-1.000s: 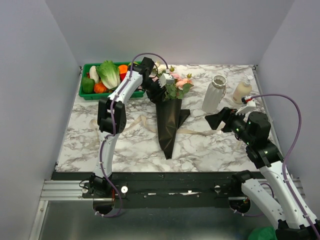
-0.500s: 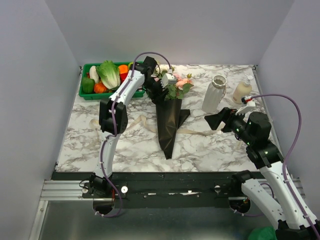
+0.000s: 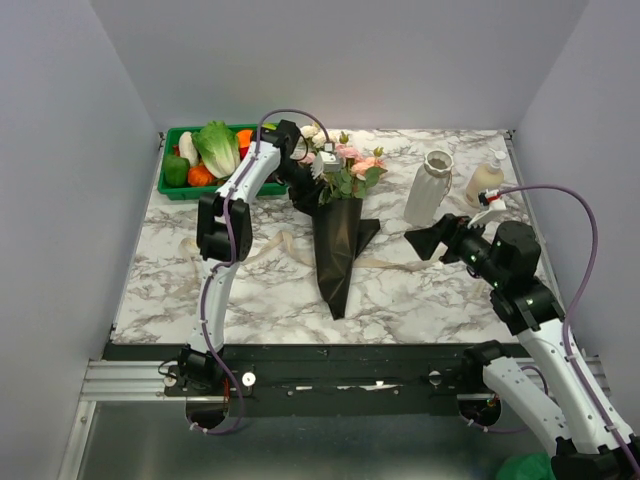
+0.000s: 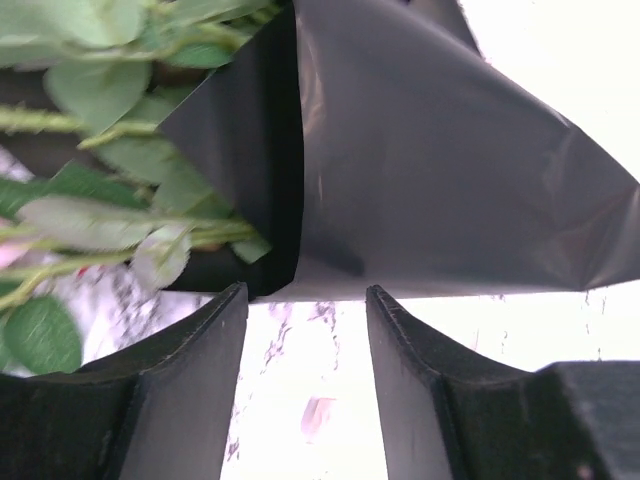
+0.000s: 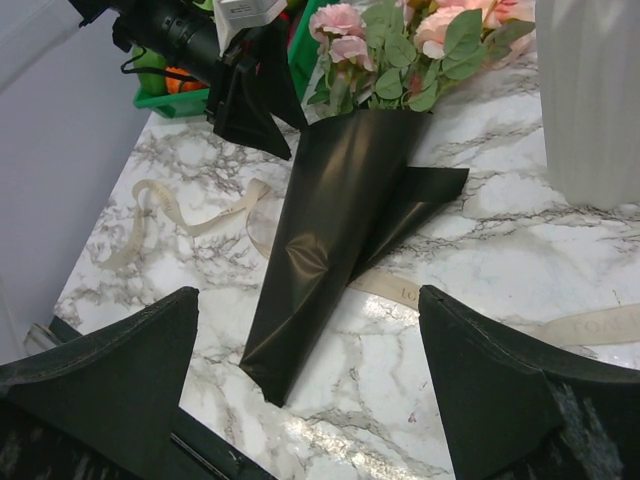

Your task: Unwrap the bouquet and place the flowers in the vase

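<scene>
The bouquet (image 3: 338,225) is laid on the counter (image 3: 250,290) near its middle. The tip of its dark paper cone (image 5: 330,230) is pointed towards the near edge, and the flowers (image 3: 350,165) are spilled out of the far end. The cream ribbon (image 5: 195,225) is seen loose on the counter to the left of the cone and again to its right, so the tie is judged to be already undone. The paper is not yet opened and the stems are enclosed in it.

The left claw (image 4: 305,292) is held at the far left side of the cone's mouth. Its jaws are partly spread and nothing is gripped; bare counter is seen between them, with the folded paper edge just beyond the tips. The right claw (image 3: 418,240) is spread wide and empty, and is held above the counter to the right of the cone. The vase (image 3: 428,187) is stood upright at the far right, apart from the bouquet.

The unwrapping step is judged to be in hand. For the next move, the paper edge would have to be taken between the left jaws and peeled leftwards. The cone would probably need to be steadied by the right claw.
</scene>
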Available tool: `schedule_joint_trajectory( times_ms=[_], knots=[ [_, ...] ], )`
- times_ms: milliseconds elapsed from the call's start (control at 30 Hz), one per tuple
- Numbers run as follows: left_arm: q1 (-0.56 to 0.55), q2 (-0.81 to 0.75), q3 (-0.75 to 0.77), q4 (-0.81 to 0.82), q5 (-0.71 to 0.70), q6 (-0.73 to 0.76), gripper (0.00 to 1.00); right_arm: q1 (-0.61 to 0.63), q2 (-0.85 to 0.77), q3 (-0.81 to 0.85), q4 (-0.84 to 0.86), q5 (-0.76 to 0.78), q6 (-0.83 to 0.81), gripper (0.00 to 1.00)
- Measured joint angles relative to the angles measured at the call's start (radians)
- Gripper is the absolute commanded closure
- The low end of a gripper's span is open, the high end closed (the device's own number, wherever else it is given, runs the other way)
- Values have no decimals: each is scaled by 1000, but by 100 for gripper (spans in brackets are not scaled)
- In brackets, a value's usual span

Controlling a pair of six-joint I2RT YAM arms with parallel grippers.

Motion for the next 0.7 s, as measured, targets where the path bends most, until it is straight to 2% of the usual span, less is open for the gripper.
schedule_joint_trajectory(
  times_ms=[200, 533, 700],
  knots=[
    [-8, 7, 0, -32, 32, 64, 45, 0, 19, 0, 9, -25, 1, 3],
    [-12, 7, 0, 3, 61, 64, 43, 0, 11, -28, 47, -73, 2, 4],
    [-12, 7, -1, 47, 61, 46, 48, 0, 12, -36, 53, -88, 3, 4]
  ],
)
